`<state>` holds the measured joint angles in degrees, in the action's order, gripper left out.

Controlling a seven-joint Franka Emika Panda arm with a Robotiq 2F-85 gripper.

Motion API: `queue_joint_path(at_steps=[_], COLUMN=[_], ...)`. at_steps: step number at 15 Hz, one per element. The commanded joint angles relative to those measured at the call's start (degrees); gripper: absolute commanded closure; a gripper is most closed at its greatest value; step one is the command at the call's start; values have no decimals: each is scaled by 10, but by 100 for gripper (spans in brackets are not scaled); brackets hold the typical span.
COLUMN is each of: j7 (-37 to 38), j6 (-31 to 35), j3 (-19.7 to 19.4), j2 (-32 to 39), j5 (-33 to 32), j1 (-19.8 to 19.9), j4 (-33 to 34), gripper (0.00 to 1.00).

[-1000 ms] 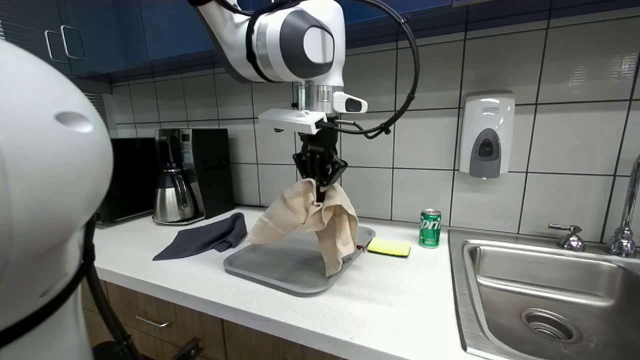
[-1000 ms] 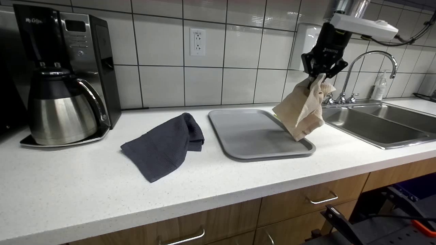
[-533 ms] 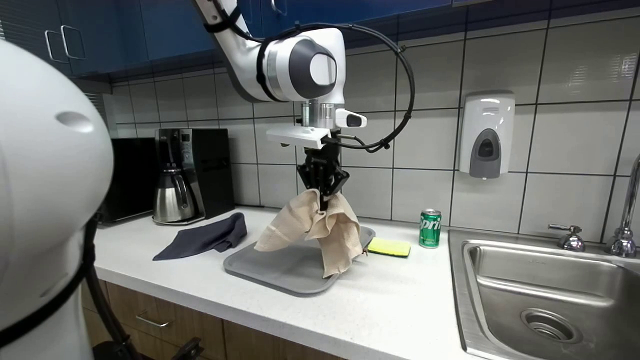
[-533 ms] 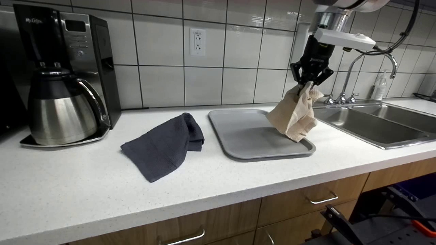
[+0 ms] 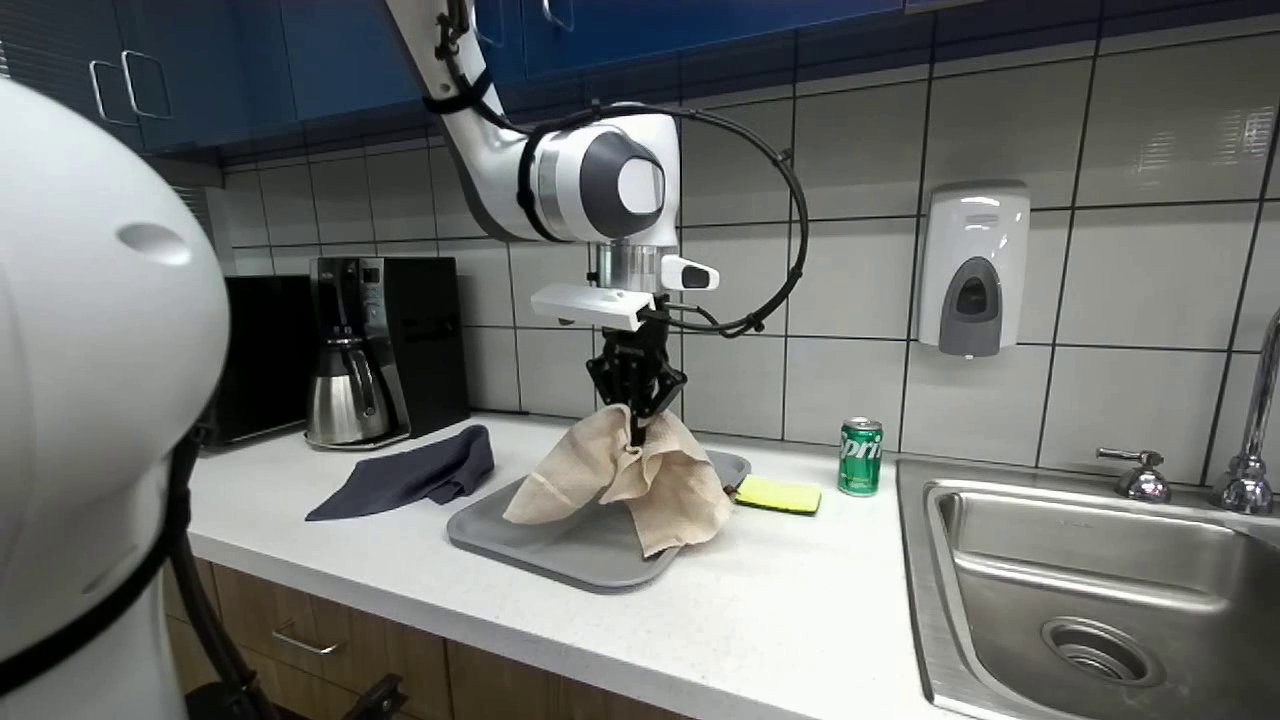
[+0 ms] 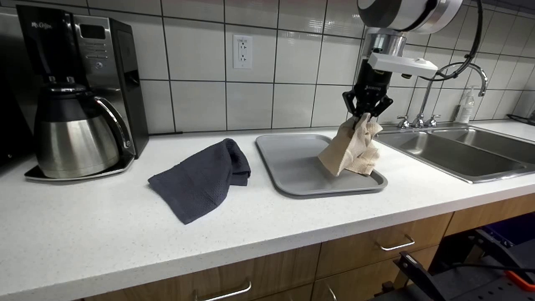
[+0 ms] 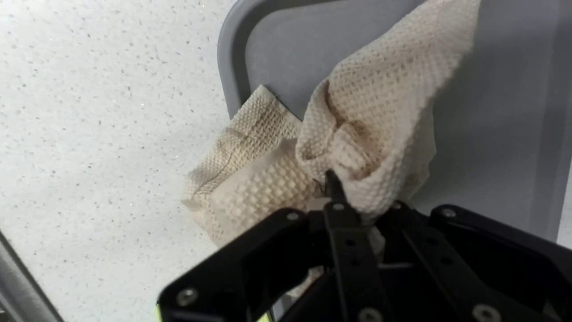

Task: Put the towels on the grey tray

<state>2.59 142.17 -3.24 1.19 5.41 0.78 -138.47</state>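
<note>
The beige towel hangs bunched from my gripper, which is shut on its middle. In the wrist view the towel wraps round the fingertips and hides part of them. The towel hangs over the sink-side end of the grey tray, and its lower folds reach down to about tray level. In the wrist view one part lies beyond the tray's edge, over the counter. The dark blue towel lies crumpled on the counter beside the tray, apart from it; it also shows in an exterior view.
A yellow sponge lies right beside the tray, with a green can behind it. The sink is further along the counter. A coffee maker stands beyond the dark towel. The tiled wall runs behind the counter.
My gripper has come down with the beige towel and moved slightly over the tray, away from the sink. The towel's lower folds are now lower and more spread. The dark towel and tray have not moved.
</note>
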Motion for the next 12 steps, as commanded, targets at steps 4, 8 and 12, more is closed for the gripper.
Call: queue_joint_path(at_steps=[4, 8, 12], j7=[-1, 5, 6], j6=[39, 55, 55], j3=[9, 8, 8], j2=[51, 65, 66], j5=[-7, -22, -25], j1=[2, 1, 1], j4=[12, 3, -4], gripper=[97, 97, 65])
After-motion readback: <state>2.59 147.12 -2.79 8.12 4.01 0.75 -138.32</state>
